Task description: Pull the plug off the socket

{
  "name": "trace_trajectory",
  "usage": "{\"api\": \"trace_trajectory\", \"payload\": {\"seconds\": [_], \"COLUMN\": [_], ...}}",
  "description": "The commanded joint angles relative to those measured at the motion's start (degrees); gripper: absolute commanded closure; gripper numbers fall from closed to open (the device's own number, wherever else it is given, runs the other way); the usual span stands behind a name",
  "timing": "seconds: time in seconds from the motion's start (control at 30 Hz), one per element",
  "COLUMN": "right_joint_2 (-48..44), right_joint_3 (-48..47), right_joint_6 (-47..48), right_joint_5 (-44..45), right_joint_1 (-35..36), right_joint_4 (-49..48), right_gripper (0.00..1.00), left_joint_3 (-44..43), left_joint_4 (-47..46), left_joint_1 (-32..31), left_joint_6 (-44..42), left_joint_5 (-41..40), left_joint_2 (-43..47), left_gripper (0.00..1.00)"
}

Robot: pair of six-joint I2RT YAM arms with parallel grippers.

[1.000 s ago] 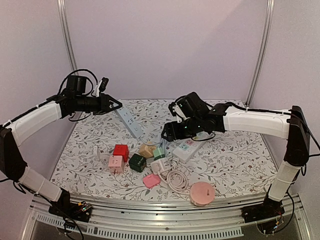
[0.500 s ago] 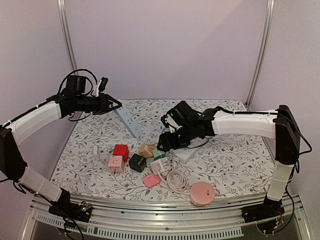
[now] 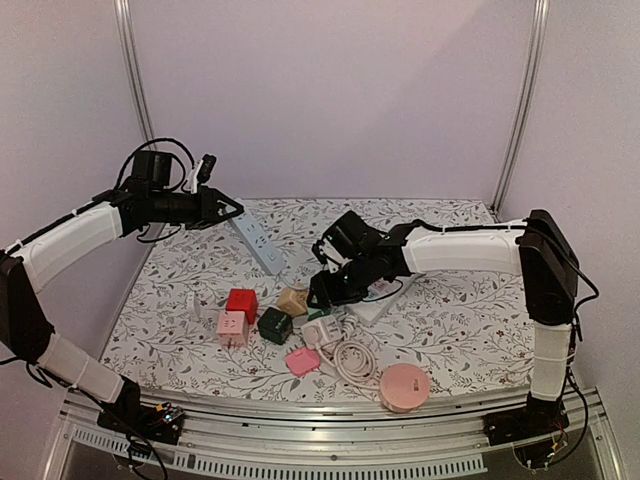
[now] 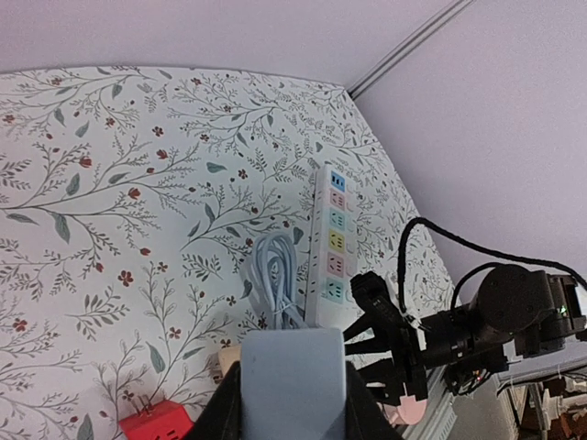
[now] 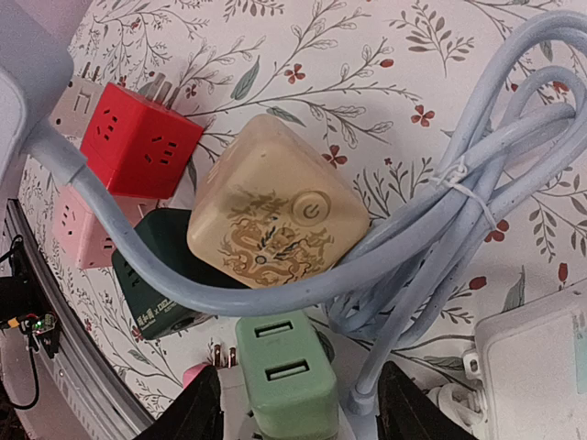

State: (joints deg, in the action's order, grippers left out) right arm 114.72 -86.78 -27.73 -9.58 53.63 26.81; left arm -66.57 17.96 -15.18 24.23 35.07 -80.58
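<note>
A green USB plug (image 5: 284, 376) sits in a white socket block (image 5: 213, 396) among small cube adapters; in the top view the plug (image 3: 318, 311) is mostly covered by my right gripper. My right gripper (image 5: 298, 417) is open, one finger on each side of the plug, not touching it as far as I can tell; it also shows in the top view (image 3: 322, 292). My left gripper (image 4: 293, 408) is shut on the end of a blue-grey power strip (image 4: 293, 376), held raised at the back left (image 3: 258, 243). Its pale blue cable (image 5: 440, 211) runs between the beige cube and the green plug.
A beige cube (image 5: 275, 225), red cube (image 5: 138, 137), dark green cube (image 5: 151, 293) and pink cube (image 5: 73, 229) crowd the plug. A white strip with coloured outlets (image 3: 380, 297) lies right of it. A coiled white cable (image 3: 352, 360) and a round pink box (image 3: 404, 387) lie nearer the front.
My right gripper has moved left and down from over the white strip to the green plug. The left arm and its power strip have not moved.
</note>
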Motion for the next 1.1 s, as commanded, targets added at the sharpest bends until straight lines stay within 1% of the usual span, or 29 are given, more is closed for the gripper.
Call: {"api": "trace_trajectory", "payload": {"seconds": [0.0,0.13,0.33,0.43,0.53,0.63,0.67,0.77,0.87,0.93,1.0,1.07], "right_joint_2": [2.66,3.95,5.44,5.59,5.28,4.72,4.24,3.09,1.98,1.38,0.92,-0.14], "right_joint_3": [-2.20,-2.80,-2.76,-2.46,-1.85,-0.67,0.01,2.03,2.49,2.31,1.84,1.86], "right_joint_6": [-0.78,-0.96,-1.99,-2.32,-2.42,-2.73,-3.01,-3.75,-4.09,-3.96,-3.64,-2.94], "right_joint_5": [-1.29,-1.83,-4.25,-4.24,-4.04,-4.41,-4.18,-3.12,-1.56,-0.31,0.83,2.22], "right_joint_1": [0.34,0.32,0.33,0.34,0.34,0.34,0.34,0.31,0.34,0.28,0.31,0.31], "right_joint_4": [-1.40,-2.16,-4.24,-4.79,-5.47,-6.82,-7.60,-11.86,-14.07,-14.68,-14.52,-14.20], "right_gripper": [0.45,0.47,0.55,0.57,0.65,0.76,0.80,0.91,0.97,0.98,0.99,1.00], "left_joint_3": [0.12,0.12,0.38,0.38,0.47,0.27,0.24,0.23,-0.43,-0.58,-0.50,-0.62], "left_joint_4": [-2.40,-2.49,-2.82,-2.84,-2.71,-1.98,-1.58,-0.41,0.75,1.20,1.60,2.42], "left_joint_1": [0.77,0.84,0.77,0.78,0.81,0.81,0.84,0.78,0.83,0.82,0.77,0.88], "left_joint_6": [0.95,1.15,1.28,1.28,1.49,2.00,2.43,3.38,3.44,3.22,2.90,2.13], "left_joint_5": [1.30,1.54,1.49,1.28,0.79,0.00,-0.72,-2.94,-3.74,-4.75,-6.06,-8.30], "left_joint_2": [0.16,-0.02,0.00,-0.18,-0.48,-1.13,-1.38,-2.13,-2.52,-2.20,-1.64,-1.00], "left_gripper": [0.97,0.97,0.97,0.97,0.98,0.97,0.95,0.84,0.63,0.49,0.32,0.20]}}
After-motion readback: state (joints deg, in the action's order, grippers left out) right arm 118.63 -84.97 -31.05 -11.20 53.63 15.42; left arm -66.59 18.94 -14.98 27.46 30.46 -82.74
